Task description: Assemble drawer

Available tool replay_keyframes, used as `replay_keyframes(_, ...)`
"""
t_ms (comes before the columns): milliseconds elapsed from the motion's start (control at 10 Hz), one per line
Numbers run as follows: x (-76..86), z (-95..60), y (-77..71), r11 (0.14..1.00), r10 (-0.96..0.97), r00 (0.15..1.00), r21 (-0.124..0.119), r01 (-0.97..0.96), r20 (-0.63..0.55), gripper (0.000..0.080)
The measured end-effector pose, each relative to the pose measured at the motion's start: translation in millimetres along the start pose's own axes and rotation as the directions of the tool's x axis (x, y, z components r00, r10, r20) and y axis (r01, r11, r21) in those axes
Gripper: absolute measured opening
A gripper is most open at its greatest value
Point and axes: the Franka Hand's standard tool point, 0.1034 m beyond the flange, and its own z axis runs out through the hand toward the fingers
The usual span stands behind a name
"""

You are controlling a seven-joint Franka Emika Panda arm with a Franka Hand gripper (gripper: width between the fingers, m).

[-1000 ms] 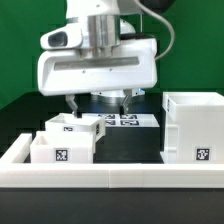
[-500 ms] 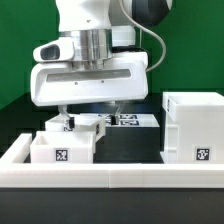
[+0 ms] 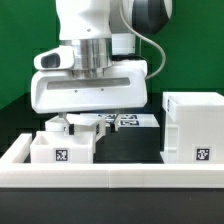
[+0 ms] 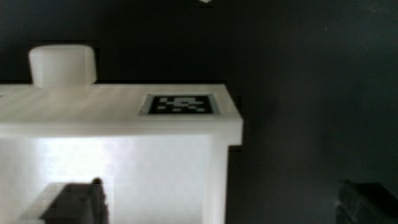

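Note:
The drawer's tall white housing [image 3: 195, 125] stands at the exterior view's right. Two white open-topped trays sit at the left, the front one [image 3: 60, 150] and the rear one [image 3: 78, 126], each with a tag. My gripper [image 3: 88, 118] hangs low over the rear tray, open and empty. In the wrist view my gripper [image 4: 222, 205] is open. One dark fingertip [image 4: 75, 203] is over a white tray [image 4: 116, 150] with a tag [image 4: 178, 105] and a round knob [image 4: 63, 65]. The other is over the black table, so the tray's side edge lies between the jaws.
A low white rail [image 3: 110, 180] edges the black table at the front. The marker board [image 3: 130, 120] lies flat behind the trays. A green backdrop closes the far side.
My gripper has moved down and toward the exterior view's left, staying over the rear tray's side edge. The trays and the housing have not moved.

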Motion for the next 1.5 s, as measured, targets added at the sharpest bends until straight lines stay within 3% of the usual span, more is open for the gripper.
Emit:
replay_keyframes(600, -9.9, 28.8, 1.3, 1.0, -0.008, 1.0, -0.012, 0.009, 0.027, 0.0649)
replay_keyframes(800, -8.4, 34.2, 3.5, 0.999, -0.019, 1.0, -0.027, 0.019, 0.007, 0.0649)
replay_keyframes(1000, -9.4, 35.2, 0.9, 1.0, 0.012, 1.0, -0.027, -0.012, 0.007, 0.0649)
replay_keyframes(1100, -8.0, 35.0, -5.0, 0.999, 0.043, 0.999, -0.027, -0.043, 0.006, 0.0513)
replay_keyframes(1200, -7.5, 35.2, -7.9, 0.998, 0.052, 0.999, -0.027, -0.052, 0.006, 0.0513)
replay_keyframes(1400, -7.8, 35.3, -6.9, 0.998, 0.053, 0.999, -0.028, -0.053, 0.006, 0.0238)
replay_keyframes(1500, -7.8, 35.3, -6.9, 0.998, 0.053, 0.999, -0.028, -0.053, 0.006, 0.0238)
